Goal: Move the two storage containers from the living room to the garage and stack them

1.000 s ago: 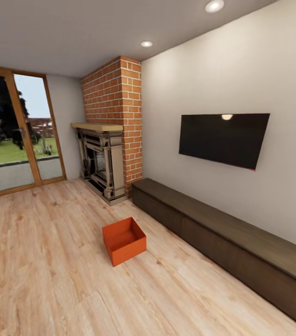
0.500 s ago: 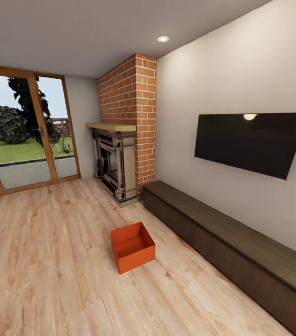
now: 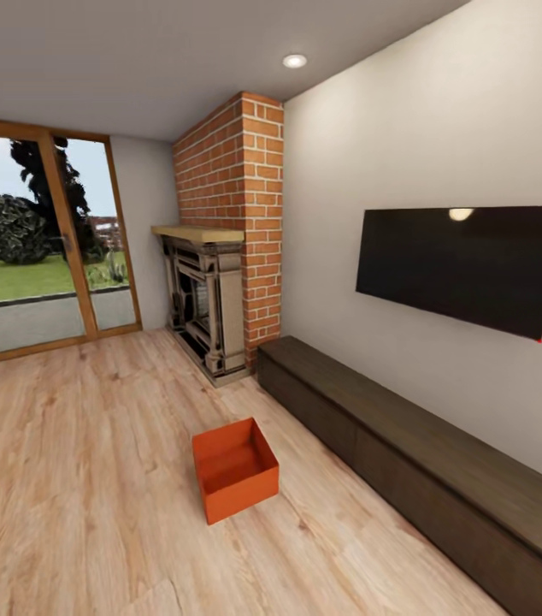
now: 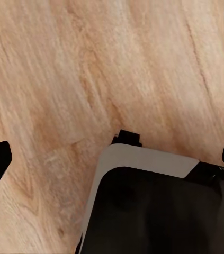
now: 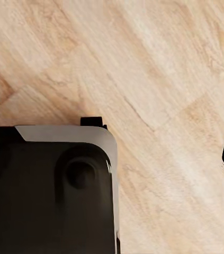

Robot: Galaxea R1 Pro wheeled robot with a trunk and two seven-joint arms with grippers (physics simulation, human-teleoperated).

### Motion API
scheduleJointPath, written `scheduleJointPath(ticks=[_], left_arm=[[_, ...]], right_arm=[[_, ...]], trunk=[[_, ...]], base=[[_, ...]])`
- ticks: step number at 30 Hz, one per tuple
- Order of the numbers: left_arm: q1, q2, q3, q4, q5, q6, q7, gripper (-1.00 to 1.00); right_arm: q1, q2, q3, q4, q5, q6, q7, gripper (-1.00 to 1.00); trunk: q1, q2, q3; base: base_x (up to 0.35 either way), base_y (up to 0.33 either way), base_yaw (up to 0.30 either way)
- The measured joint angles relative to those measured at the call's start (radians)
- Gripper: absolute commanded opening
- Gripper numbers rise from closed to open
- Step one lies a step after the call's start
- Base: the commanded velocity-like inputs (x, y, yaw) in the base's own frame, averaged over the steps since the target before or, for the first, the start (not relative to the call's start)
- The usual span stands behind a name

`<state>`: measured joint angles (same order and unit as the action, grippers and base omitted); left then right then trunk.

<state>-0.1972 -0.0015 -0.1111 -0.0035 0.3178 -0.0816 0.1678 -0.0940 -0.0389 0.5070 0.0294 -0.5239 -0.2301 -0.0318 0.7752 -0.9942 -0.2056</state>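
On wood floor: container (image 3: 234,469) near TV bench (image 3: 425,458); both end effectors spread wide.

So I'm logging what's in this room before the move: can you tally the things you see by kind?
Orange-red storage container: 1
Wall TV: 1
Brick fireplace: 1
Long dark wooden cabinet: 1
Glass patio door: 1
Ceiling light: 1
Total: 6
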Motion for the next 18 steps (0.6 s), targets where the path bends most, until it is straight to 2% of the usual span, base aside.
scheduleJointPath(ticks=[18], left_arm=[[0.000,0.000,0.000,0.000,0.000,0.000,0.000,1.00]], right_arm=[[0.000,0.002,0.000,0.000,0.000,-0.003,0.000,1.00]], trunk=[[0.000,0.000,0.000]], base=[[0.306,-0.003,0.000]])
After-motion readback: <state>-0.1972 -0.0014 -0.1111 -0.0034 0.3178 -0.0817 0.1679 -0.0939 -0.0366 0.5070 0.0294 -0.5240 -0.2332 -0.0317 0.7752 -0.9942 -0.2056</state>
